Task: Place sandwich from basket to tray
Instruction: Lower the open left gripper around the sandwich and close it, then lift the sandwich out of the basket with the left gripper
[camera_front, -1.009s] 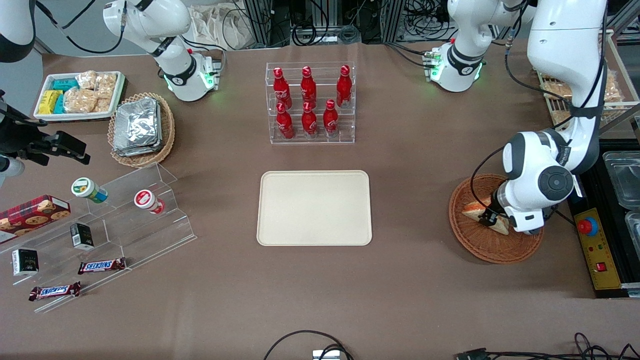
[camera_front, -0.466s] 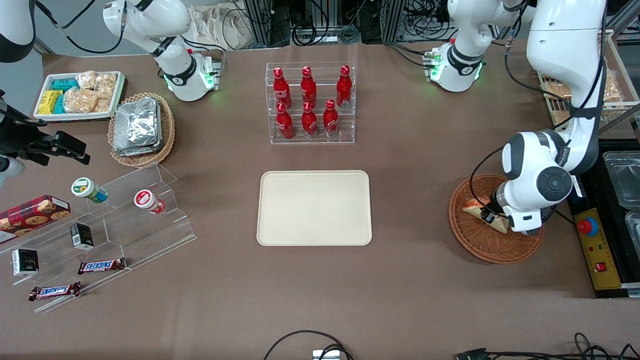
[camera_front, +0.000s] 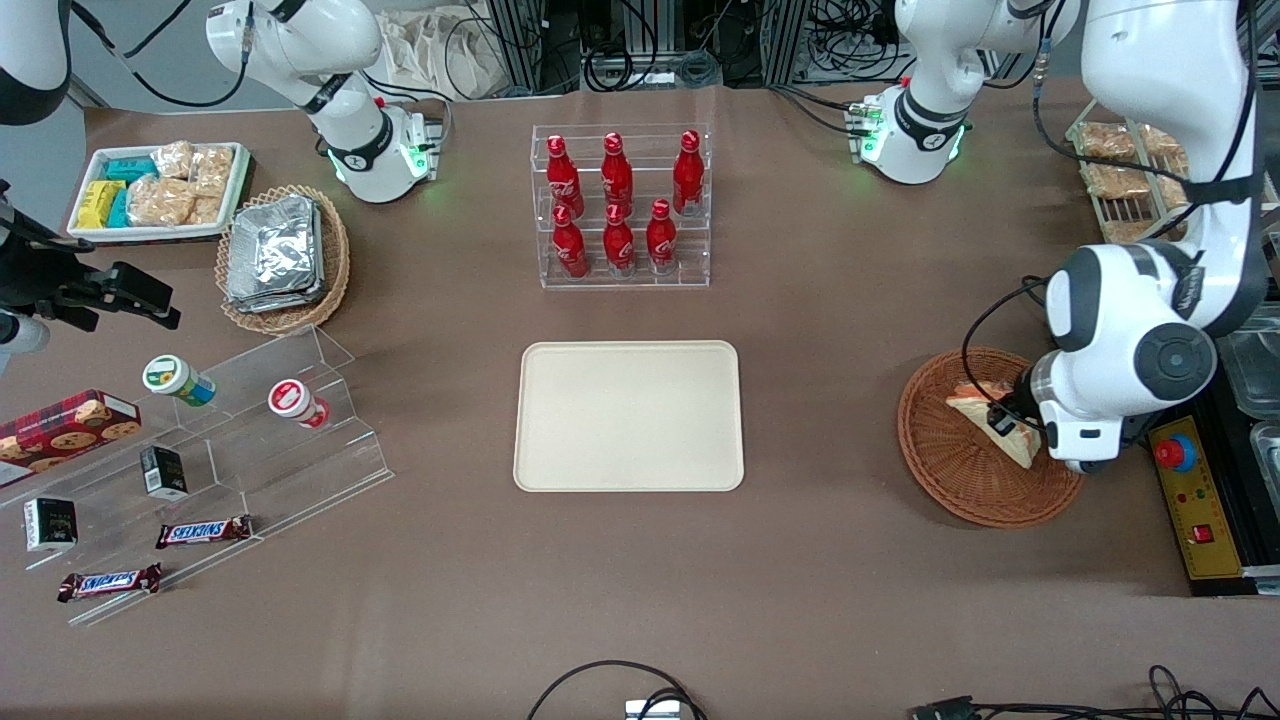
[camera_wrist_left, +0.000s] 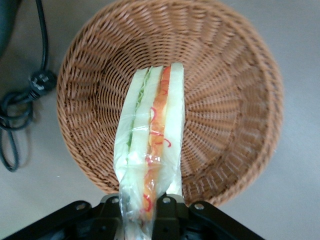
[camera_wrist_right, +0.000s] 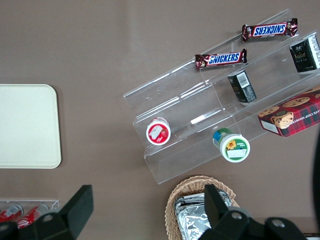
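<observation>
The sandwich (camera_front: 990, 420), a plastic-wrapped white-bread wedge with red-orange and green filling (camera_wrist_left: 152, 145), hangs just above the reddish-brown wicker basket (camera_front: 950, 470) at the working arm's end of the table. My gripper (camera_front: 1005, 425) is shut on the sandwich's upper end, one finger on each bread face (camera_wrist_left: 145, 220). The basket (camera_wrist_left: 225, 90) under it holds nothing else. The cream-beige tray (camera_front: 629, 415) lies flat at the table's middle, with nothing on it.
A clear rack of red bottles (camera_front: 620, 205) stands farther from the camera than the tray. A yellow control box with a red button (camera_front: 1190, 490) sits beside the basket. A black cable (camera_wrist_left: 20, 95) lies on the table next to the basket.
The gripper has risen with the sandwich, lifting it off the basket floor, and shifted slightly toward the working arm's end of the table.
</observation>
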